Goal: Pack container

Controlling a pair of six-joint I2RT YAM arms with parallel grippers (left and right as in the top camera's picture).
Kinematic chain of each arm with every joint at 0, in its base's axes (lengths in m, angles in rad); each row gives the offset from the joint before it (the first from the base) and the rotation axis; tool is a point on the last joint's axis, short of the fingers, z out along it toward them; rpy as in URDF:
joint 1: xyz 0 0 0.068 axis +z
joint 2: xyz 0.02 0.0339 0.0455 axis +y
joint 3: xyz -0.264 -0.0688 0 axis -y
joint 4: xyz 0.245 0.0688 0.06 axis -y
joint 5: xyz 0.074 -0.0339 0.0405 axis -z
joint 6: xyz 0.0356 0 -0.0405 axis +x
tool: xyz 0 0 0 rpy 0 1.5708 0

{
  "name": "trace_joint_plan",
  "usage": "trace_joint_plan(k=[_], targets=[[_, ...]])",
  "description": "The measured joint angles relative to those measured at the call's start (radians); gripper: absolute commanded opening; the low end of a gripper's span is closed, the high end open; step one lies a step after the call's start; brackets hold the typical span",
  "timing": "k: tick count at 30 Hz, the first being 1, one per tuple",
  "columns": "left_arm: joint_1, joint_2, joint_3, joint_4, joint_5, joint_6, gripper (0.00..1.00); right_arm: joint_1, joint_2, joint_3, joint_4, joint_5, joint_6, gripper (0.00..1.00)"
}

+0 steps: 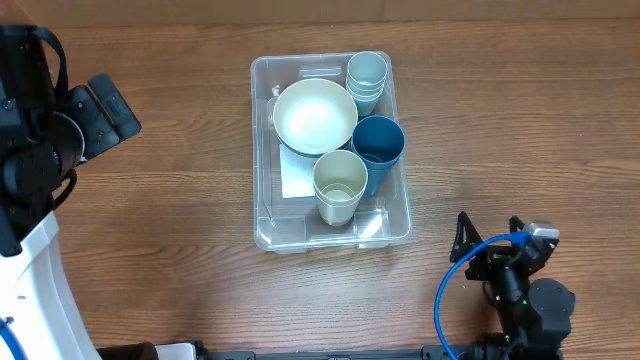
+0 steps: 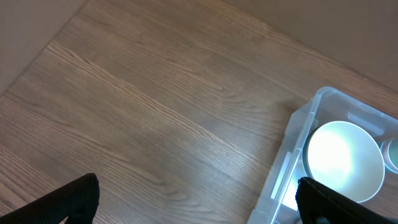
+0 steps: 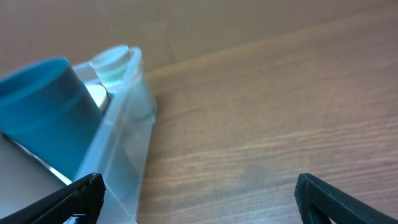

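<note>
Container: it sits mid-table in the overhead view, a clear bin [image 1: 262, 150] lying between my two arms and touched by neither.
Inside it: a cream bowl [image 1: 315, 115] at the centre, pale stacked cups [image 1: 367, 72] in a far corner, a blue cup [image 1: 379, 143] along one long wall, a cream cup [image 1: 340, 183] just beside the blue one, and a white label [image 1: 294, 172] on the floor of the bin.
Left gripper: my left gripper [image 2: 198, 186] is spread wide, fingers [image 2: 74, 200] at the two bottom corners of my wrist view, with nothing held and only bare table [image 2: 155, 106] in the gap.
Container from the left: it shows at the right edge of that view, one rounded corner and the bowl visible. It lies off to the side of the gap, not within it, and my far finger overlaps its lower wall in the picture.
Right gripper: my right gripper [image 3: 199, 183] is just as wide, empty, wood grain between the fingers [image 3: 345, 199].
Container from the right: here it fills the left side, its clear wall slanting past the blue cup and the pale cups, again outside the gap.
Right arm overhead: low at the table's near edge, well apart from the bin.
</note>
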Motion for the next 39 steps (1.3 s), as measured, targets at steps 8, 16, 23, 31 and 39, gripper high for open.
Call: trace_joint_plan(k=[8,16,23,31,39], targets=[[0.0,0.0,0.0,0.0,0.0,0.0,1.0,0.0,-0.003,-0.061,0.027,-0.012,0.001,1.0],[0.0,0.0,0.0,0.0,0.0,0.0,1.0,0.0,-0.003,-0.061,0.028,-0.013,0.001,1.0],[0.0,0.0,0.0,0.0,0.0,0.0,1.0,0.0,-0.003,-0.061,0.028,-0.013,0.001,1.0],[-0.002,-0.161,-0.32,0.393,0.042,-0.002,1.0,0.0,-0.003,-0.061,0.031,-0.016,0.001,1.0],[-0.034,-0.601,-1.181,1.085,0.215,0.058,1.0,0.0,-0.003,-0.063,0.032,-0.016,0.001,1.0]])
